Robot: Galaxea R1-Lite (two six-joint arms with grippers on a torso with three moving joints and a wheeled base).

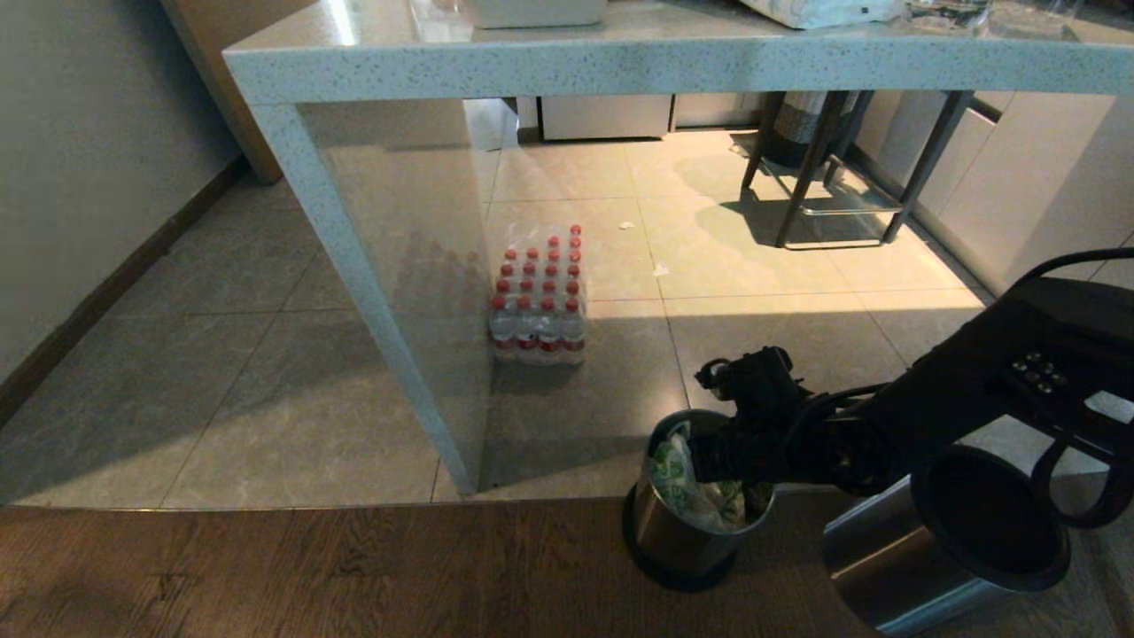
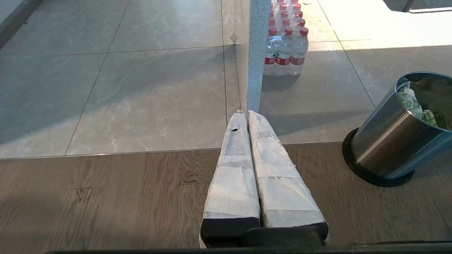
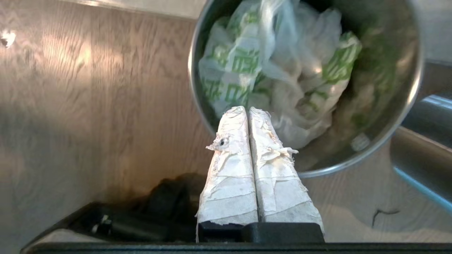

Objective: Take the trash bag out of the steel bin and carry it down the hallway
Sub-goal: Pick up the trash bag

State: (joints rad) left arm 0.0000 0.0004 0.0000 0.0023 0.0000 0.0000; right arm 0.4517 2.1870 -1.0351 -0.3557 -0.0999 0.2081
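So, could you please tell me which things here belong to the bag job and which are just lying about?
Job:
- trash bag, inside the bin
- steel bin
- right pincer, shut, at the bin's rim

Lying about:
- pack of water bottles
- stone table
- second steel bin
- stool
- left pincer, shut, idle

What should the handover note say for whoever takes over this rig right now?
Right gripper: shut, empty, poised over the steel bin at its rim.
Left gripper: shut, empty, parked low above the wood floor, away from the bin.
Trash bag: crumpled inside the bin, not grasped.
A second steel cylinder stands upright beside it.
Done: approach only.
Left: open the right gripper, grab the bag, lift it out, carry it down the hallway.
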